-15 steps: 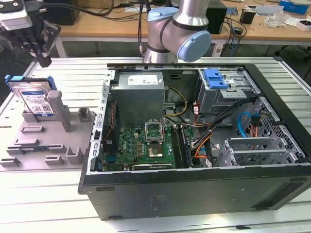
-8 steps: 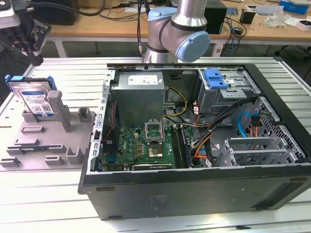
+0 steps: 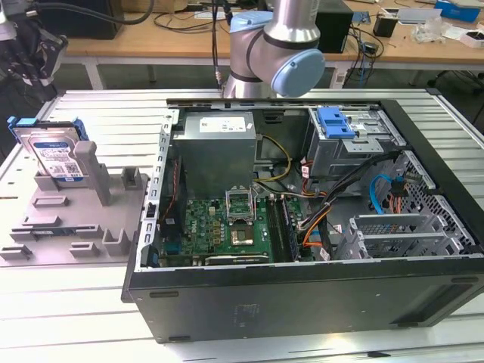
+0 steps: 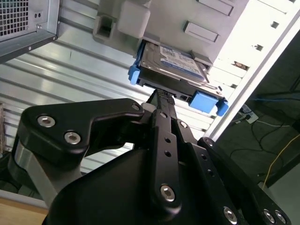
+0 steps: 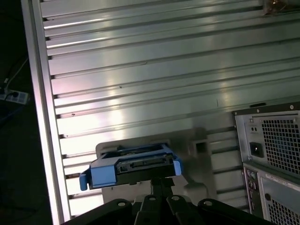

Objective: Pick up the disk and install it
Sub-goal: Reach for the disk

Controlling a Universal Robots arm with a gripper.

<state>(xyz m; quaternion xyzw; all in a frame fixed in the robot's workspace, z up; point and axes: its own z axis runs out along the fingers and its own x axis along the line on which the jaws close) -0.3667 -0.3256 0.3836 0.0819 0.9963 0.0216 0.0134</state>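
The disk [image 3: 54,155], silver with a white-and-blue label and a blue carrier frame, stands leaning on the grey fixture plate [image 3: 68,219] at the exterior view's left. My gripper [image 3: 34,64] hangs above it at the upper left, apart from it. In both wrist views the black fingers sit pressed together with nothing between them, and the gripper [image 4: 161,98] points at the disk's [image 4: 173,63] near edge, just short of it. In the first wrist view the gripper [image 5: 161,182] sits right beside the disk's [image 5: 131,164] connector end.
The open computer case [image 3: 302,302] lies at centre and right, with the motherboard [image 3: 227,223], cables and a grey drive cage [image 3: 363,144] with a blue latch [image 3: 336,121]. Fixture posts [image 3: 91,170] stand beside the disk. The case's rear panel [image 5: 276,140] is close by.
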